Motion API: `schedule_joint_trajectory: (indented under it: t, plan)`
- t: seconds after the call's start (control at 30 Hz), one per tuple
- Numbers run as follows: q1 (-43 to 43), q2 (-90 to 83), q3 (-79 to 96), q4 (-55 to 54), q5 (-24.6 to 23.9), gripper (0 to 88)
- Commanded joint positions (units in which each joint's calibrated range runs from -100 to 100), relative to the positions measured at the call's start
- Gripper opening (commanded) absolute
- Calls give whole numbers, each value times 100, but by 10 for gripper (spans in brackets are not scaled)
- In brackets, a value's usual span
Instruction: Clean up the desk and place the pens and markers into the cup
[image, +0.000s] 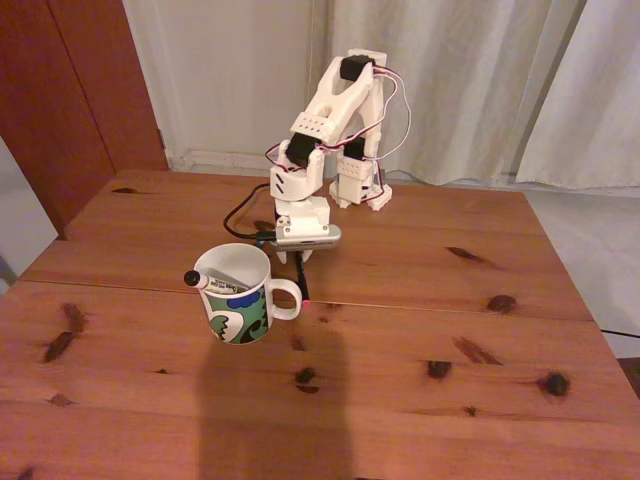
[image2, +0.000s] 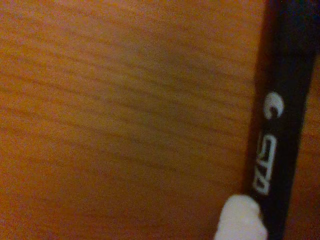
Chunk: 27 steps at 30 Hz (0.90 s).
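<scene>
One white plastic arm with red and black wires looped along it bends low over the reddish-brown pine desk (image: 400, 330), its gripper (image: 301, 262) pointed straight down at the boards. Just beneath the gripper a thin black pen with a pink end (image: 302, 280) lies flat on the wood, the pink tip near the seam line. In the wrist view the same pen (image2: 282, 125) runs as a smooth matte black bar down the right side, white lettering printed on it, and a blurred, rounded white fingertip (image2: 239, 220) sits against its lower left edge. The fingers are still part open around the pen, not yet closed on it. The grain below is soft and streaky, orange-brown, with dark knots scattered further out.

Just to the left of the gripper in the fixed view, near but apart from it, stands the glossy white ceramic mug with a loop handle (image: 240, 300) and a green, blue and black pattern around its lower half. A thick white marker with a black cap (image: 212, 283) leans inside, cap resting over the rim.
</scene>
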Motion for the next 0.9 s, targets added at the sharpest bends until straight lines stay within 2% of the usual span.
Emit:
schedule_joint_trajectory:
  t: [0.0, 0.27, 0.47, 0.87]
  plan:
    - [41, -22, -25, -110, 51, 133]
    - [49, -30, 11, -110, 51, 124]
    - [57, -30, 38, -110, 51, 8]
    - [16, -344, -97, -119, 30, 7]
